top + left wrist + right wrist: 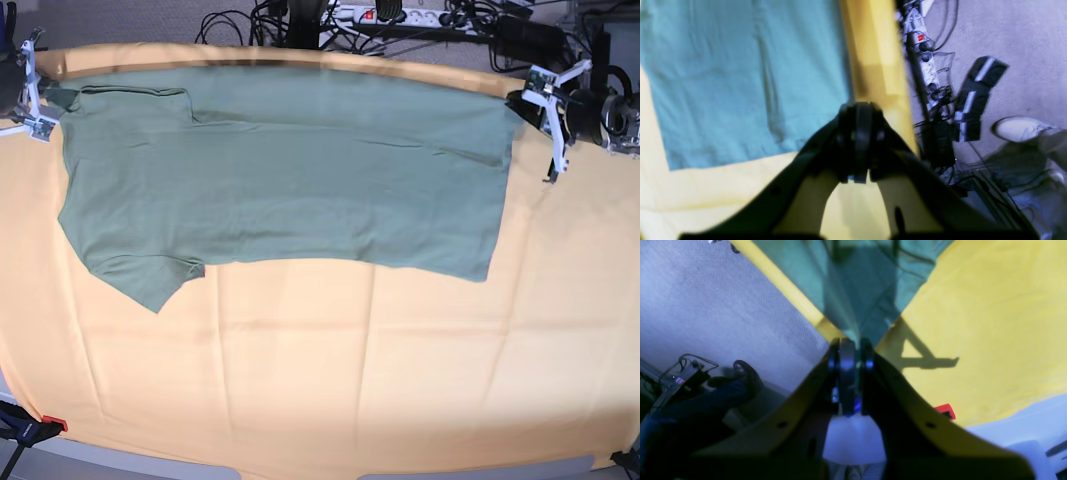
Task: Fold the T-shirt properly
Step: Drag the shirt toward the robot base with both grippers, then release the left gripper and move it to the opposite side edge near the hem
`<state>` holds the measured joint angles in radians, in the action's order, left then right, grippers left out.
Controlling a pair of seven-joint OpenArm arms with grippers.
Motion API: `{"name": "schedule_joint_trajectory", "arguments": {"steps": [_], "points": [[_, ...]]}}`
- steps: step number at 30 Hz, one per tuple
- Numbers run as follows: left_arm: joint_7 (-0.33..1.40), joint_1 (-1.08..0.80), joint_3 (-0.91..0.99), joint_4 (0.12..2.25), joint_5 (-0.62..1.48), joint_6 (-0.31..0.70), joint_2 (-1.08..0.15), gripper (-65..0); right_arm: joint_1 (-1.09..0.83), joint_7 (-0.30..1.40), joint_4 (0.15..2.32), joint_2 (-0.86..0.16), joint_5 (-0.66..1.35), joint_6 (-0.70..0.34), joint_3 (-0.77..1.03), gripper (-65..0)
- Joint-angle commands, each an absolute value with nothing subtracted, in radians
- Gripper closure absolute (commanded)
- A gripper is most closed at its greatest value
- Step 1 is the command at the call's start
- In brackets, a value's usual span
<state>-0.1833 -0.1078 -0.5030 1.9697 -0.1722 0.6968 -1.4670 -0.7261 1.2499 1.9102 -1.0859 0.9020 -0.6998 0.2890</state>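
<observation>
Room: we see bare orange cloth [330, 380] across the near half.
T-shirt [280, 180]: far half, spread flat.
Right gripper [853, 350]: we pinch its far-left corner.
Left gripper [858, 133]: we pinch its far-right corner.

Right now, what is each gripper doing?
Left gripper: shut on the T-shirt corner.
Right gripper: shut on the T-shirt's other end.

You have open orange cloth [350, 380] in front of the T-shirt [280, 180]; cables [300, 20] crowd, it seems, the counter's far edge.
</observation>
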Motion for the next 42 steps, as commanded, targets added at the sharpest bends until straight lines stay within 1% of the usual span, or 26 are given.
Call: {"name": "schedule_joint_trajectory", "arguments": {"steps": [1, 10, 15, 16, 19, 20, 21, 22, 25, 27, 29, 33, 36, 38, 40, 42], "points": [[-0.183, -0.103, -0.491, 1.980, -0.167, 0.698, -1.499, 0.0, -0.723, 1.272, 1.917, -1.111, 0.914, -0.698, 0.303, 0.0], [-0.184, -0.105, -0.491, 1.980, -0.130, 0.698, -1.499, 0.0, -0.723, 1.371, 1.917, -1.112, 1.047, -0.698, 0.303, 0.0], [-0.184, -0.105, -0.491, 1.980, -0.110, 0.698, -1.499, 0.0, -0.723, 1.374, 1.917, -1.116, 1.048, -0.698, 0.303, 0.0], [-0.184, -0.105, -0.491, 1.980, -0.110, 0.698, -1.499, -1.3, -0.722, 1.380, 1.917, -1.118, 1.048, -0.698, 0.303, -4.5], [-0.183, -0.104, -0.491, 1.980, -0.110, 0.698, -1.499, -22.1, -0.720, 1.394, 1.918, -1.133, 1.068, -0.698, 0.304, -27.0], [-0.183, -0.104, -0.490, 1.980, -0.110, 0.698, -1.499, -28.1, -0.720, 1.396, 1.918, -1.141, 1.085, -0.698, 0.304, -31.9], [-0.183, -0.102, -0.490, 1.980, -0.110, 0.698, -1.499, -32.4, -0.720, 1.396, 1.918, -1.151, 1.102, -0.698, 0.304, -33.9], [-0.182, -0.102, -0.490, 1.980, -0.110, 0.698, -1.499, -34.0, -0.720, 1.396, 1.918, -1.164, 1.117, -0.698, 0.305, -34.3], [-0.171, -0.089, -0.490, 1.981, -0.110, 0.698, -1.499, -34.0, -0.720, 1.396, 1.918, -1.193, 1.167, -0.698, 0.331, -34.3], [-0.134, -0.063, -0.490, 1.988, -0.083, 0.698, -1.499, -34.0, -0.720, 1.396, 1.918, -1.199, 1.209, -0.698, 0.376, -34.3], [-0.063, -0.014, -0.490, 2.001, 0.009, 0.698, -1.499, -34.0, -0.720, 1.396, 1.918, -1.199, 1.245, -0.698, 0.444, -34.3], [0.031, 0.115, -0.490, 2.000, 0.306, 0.694, -1.496, -34.0, -0.717, 1.396, 1.918, -1.197, 1.345, -0.698, 0.623, -34.3], [0.085, 0.211, -0.490, 1.959, 0.524, 0.560, -1.462, -34.0, -0.717, 1.370, 1.918, -1.196, 1.391, -0.698, 0.755, -34.3], [0.127, 0.273, -0.490, 1.904, 0.641, 0.495, -1.424, -34.0, -0.717, 1.339, 1.918, -1.193, 1.390, -0.698, 0.826, -34.3], [0.139, 0.324, -0.490, 1.827, 0.719, 0.450, -1.378, -34.0, -0.717, 1.319, 1.915, -1.188, 1.390, -0.698, 0.879, -34.3], [0.140, 0.368, -0.490, 1.732, 0.780, 0.428, -1.327, -34.0, -0.717, 1.305, 1.915, -1.177, 1.387, -0.698, 0.912, -34.3]]}}
